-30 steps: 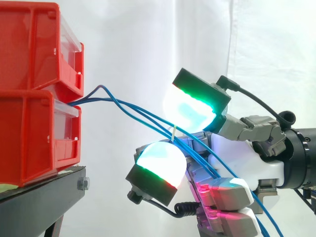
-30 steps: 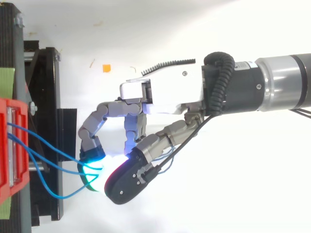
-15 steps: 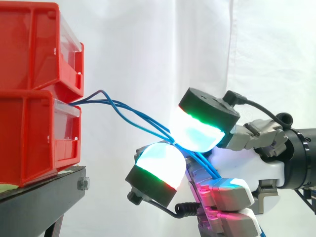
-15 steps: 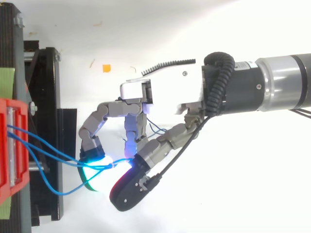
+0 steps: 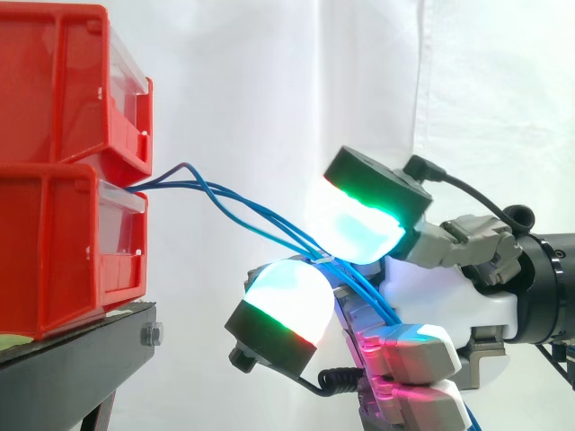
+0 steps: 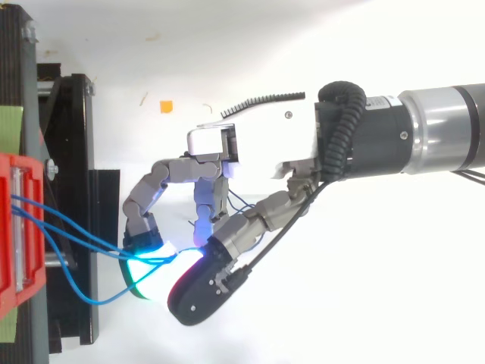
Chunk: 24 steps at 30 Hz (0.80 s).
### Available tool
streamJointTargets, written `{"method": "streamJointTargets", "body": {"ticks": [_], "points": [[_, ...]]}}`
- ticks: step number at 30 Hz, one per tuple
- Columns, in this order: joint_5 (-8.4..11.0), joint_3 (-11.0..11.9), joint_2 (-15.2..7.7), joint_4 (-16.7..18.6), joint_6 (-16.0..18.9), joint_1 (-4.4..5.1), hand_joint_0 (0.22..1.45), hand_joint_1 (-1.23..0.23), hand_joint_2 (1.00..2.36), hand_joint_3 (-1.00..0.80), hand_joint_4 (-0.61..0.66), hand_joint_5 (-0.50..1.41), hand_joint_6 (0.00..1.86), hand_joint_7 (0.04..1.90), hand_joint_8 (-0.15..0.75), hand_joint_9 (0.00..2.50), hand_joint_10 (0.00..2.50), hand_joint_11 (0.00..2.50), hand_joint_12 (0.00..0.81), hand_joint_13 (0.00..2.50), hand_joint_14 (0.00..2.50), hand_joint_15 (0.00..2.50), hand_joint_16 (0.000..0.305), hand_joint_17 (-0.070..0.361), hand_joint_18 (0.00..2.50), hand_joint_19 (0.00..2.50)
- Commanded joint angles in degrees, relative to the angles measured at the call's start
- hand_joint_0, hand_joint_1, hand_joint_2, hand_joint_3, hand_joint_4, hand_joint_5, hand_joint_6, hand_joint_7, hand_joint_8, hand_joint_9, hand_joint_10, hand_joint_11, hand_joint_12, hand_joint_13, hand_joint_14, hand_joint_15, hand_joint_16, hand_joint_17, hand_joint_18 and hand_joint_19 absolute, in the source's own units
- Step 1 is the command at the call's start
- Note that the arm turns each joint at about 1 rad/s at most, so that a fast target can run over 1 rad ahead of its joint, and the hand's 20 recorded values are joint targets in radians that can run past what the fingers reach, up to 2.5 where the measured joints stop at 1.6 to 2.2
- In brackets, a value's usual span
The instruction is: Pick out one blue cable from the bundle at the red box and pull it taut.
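- Straight out from the right edge of the side view comes the arm [image 6: 424, 133], level, with the hand [image 5: 449, 296] turned so its white palm faces the red bins [image 5: 54, 242].
- Two fingertips [image 5: 355, 224] glow cyan-white with a green rim. One arches over from above, the other curls up from below, and they stand a little apart ahead of the palm.
- Between those two pads the blue cables [image 5: 166, 184] run loose, several strands gathered together at one spot, and the hand is not closed on them.
- Further fingers lie folded low under the palm, glowing magenta.
- From above, the fingers bend in a hook toward the bins, and the dark back of one pad is in view.
- Ahead of the fingertips the strands climb to the gap between the upper and lower bin. They curve rather than run straight, and one hangs in a loose loop.
- Behind the pads the strands trail down past the palm.
- Both bins sit on a black stand [image 5: 81, 355], well ahead of the hand.
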Motion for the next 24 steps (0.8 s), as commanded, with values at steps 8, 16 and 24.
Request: {"method": "streamJointTargets", "body": {"ticks": [8, 16, 24], "points": [[0.00, 0.00, -0.03, 0.00, -0.05, 0.00, 0.61, -0.52, 1.01, -0.41, 0.07, -0.12, 0.84, 0.95, 0.342, 1.42, 0.02, 0.75, 0.397, 1.38, 0.02, 0.65, 0.056, 0.127, 1.23, 0.66], [0.09, 0.00, -0.03, 0.00, -0.05, 0.00, 0.60, -0.67, 1.02, -0.22, 0.06, -0.13, 0.87, 1.00, 0.351, 1.40, 0.02, 0.77, 0.397, 1.37, 0.02, 0.65, 0.057, 0.128, 1.23, 0.64], [0.09, 0.00, -0.03, 0.00, -0.05, 0.00, 0.63, -0.80, 1.02, -0.12, 0.04, -0.13, 0.91, 1.05, 0.356, 1.38, 0.02, 0.76, 0.397, 1.36, 0.02, 0.64, 0.058, 0.130, 1.24, 0.61]]}}
